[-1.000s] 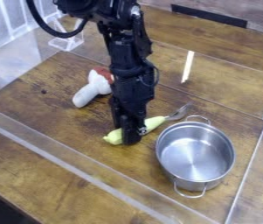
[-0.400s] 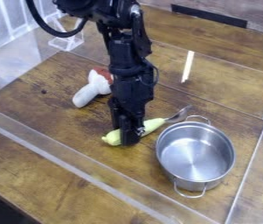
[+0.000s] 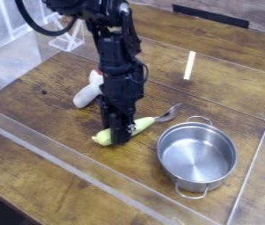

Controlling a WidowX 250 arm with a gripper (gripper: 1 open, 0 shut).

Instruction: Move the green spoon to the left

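Yellow-green plastic shows on both sides of the gripper, whose jaws are partly closed around the middle of the green spoon. It sits low over the wooden table, between the mushroom toy and the steel pot. Judged: carrying is under way; next, travel left, clear of the mushroom, then release

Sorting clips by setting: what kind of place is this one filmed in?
Probably a lab tabletop rig, not a real kitchen. A clear plastic barrier fences a wooden table, and the items are play-kitchen props: a small steel pot, a green spoon and a red-capped toy mushroom.
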